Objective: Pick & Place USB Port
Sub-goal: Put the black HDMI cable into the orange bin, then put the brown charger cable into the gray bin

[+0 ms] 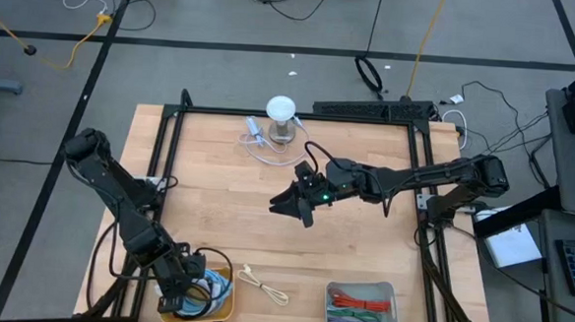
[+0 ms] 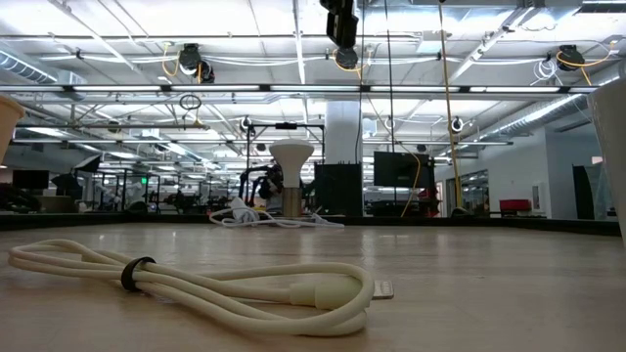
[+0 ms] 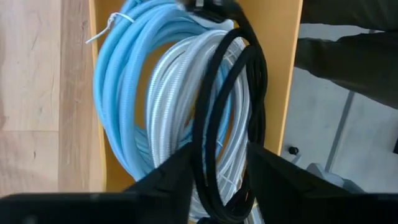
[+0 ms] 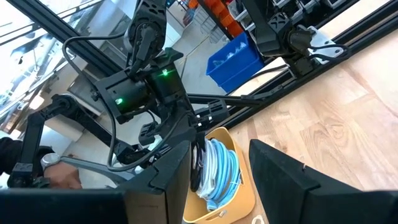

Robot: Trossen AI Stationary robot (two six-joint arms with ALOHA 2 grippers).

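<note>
My left gripper is open and reaches down into a yellow bin at the table's near left corner. The bin holds coiled light-blue, white and black cables. The black coil's strands pass between the two fingers; I cannot tell whether they touch them. My right gripper hangs open and empty above the table's middle. A tied white cable lies flat on the wood near the front edge, its connector showing in the low view.
A grey bin of coloured cables stands at the near right. A white round-topped stand with a loose white cord sits near the far edge. A black frame borders the table. Bare wood lies between the arms.
</note>
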